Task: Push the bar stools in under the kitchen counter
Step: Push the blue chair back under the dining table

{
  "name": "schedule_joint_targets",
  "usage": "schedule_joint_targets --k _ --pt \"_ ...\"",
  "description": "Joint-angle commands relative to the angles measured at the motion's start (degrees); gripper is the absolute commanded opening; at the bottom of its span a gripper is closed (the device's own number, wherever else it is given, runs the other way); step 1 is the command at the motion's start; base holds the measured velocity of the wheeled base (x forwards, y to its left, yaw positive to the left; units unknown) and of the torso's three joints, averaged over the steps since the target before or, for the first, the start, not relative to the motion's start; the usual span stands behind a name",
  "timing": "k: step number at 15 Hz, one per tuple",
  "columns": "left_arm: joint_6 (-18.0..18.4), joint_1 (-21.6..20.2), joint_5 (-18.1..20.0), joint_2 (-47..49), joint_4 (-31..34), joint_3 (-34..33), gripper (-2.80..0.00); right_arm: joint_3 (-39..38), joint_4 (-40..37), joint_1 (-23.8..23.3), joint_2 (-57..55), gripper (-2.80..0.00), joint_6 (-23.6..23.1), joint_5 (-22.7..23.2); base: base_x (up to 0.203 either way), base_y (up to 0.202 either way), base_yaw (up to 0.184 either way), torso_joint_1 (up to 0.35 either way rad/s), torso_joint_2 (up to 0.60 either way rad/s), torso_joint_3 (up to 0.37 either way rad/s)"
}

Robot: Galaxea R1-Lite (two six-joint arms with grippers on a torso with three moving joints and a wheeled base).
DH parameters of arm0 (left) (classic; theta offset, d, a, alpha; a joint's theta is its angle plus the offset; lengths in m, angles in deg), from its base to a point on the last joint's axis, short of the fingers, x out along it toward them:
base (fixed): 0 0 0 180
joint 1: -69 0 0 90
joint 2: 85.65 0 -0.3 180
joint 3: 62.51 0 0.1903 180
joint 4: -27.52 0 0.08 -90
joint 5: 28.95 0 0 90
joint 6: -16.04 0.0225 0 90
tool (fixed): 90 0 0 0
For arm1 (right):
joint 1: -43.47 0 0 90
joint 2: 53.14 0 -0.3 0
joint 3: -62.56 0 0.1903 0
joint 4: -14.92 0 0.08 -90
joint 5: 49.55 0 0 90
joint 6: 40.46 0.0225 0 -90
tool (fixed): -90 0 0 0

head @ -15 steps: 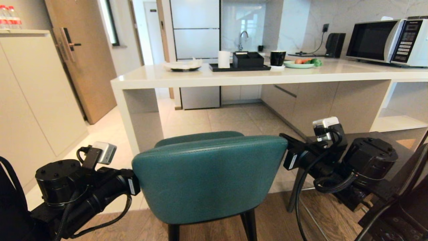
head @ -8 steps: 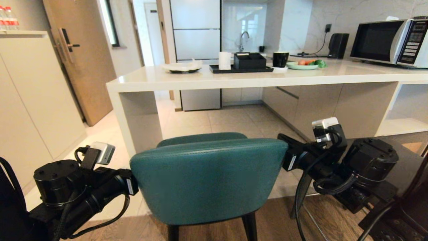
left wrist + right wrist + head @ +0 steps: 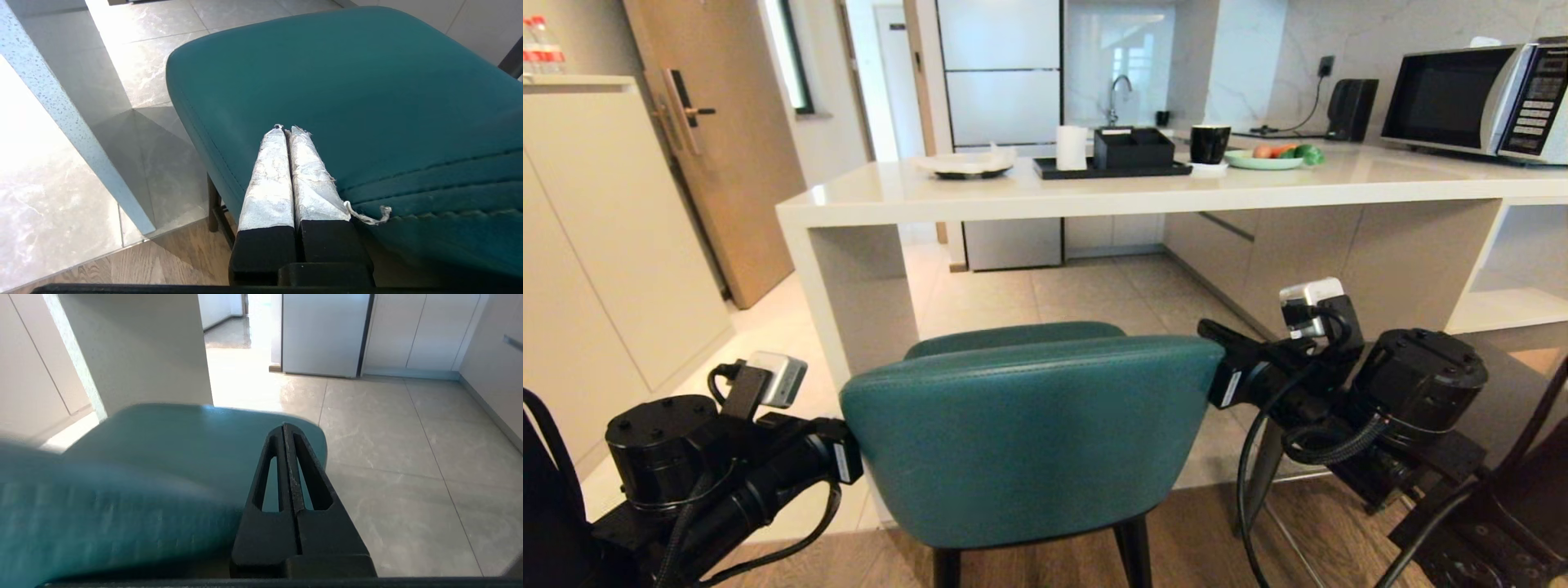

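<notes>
Two shut grippers, left gripper [image 3: 286,130], right gripper [image 3: 286,426], flanking teal stool [image 3: 1029,433], kitchen counter [image 3: 1094,196] ahead

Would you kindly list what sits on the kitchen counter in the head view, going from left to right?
Along the kitchen counter: white plate → paper roll → black tray with organiser box → black mug → green plate of vegetables → black speaker → microwave.

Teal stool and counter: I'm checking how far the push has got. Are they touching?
Apart. The head view shows bare floor tiles between the teal stool and the kitchen counter; the seat front is not yet under the top.
</notes>
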Motion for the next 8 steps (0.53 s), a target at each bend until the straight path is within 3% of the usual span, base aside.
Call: schedule_joint_targets --k 1,5,8 --pt "0.36 0.51 0.08 -0.15 -0.4 -0.34 -2.8 3.22 -0.49 0.03 -1.19 -2.8 -0.06 -0.03 0.0 0.0 0.0 0.0 0.0 0.0" --pt "0.39 0.61 -0.33 1.06 -0.4 0.27 -2.8 9.9 -4.51 0.0 -4.3 -2.8 -0.16 0.04 0.0 0.0 0.0 0.0 0.0 0.0" --pt "0.36 1.82 -0.86 2.46 -0.4 3.01 -2.8 8.92 -4.26 0.03 -4.38 -2.8 -0.07 -0.02 0.0 0.0 0.0 0.0 0.0 0.0"
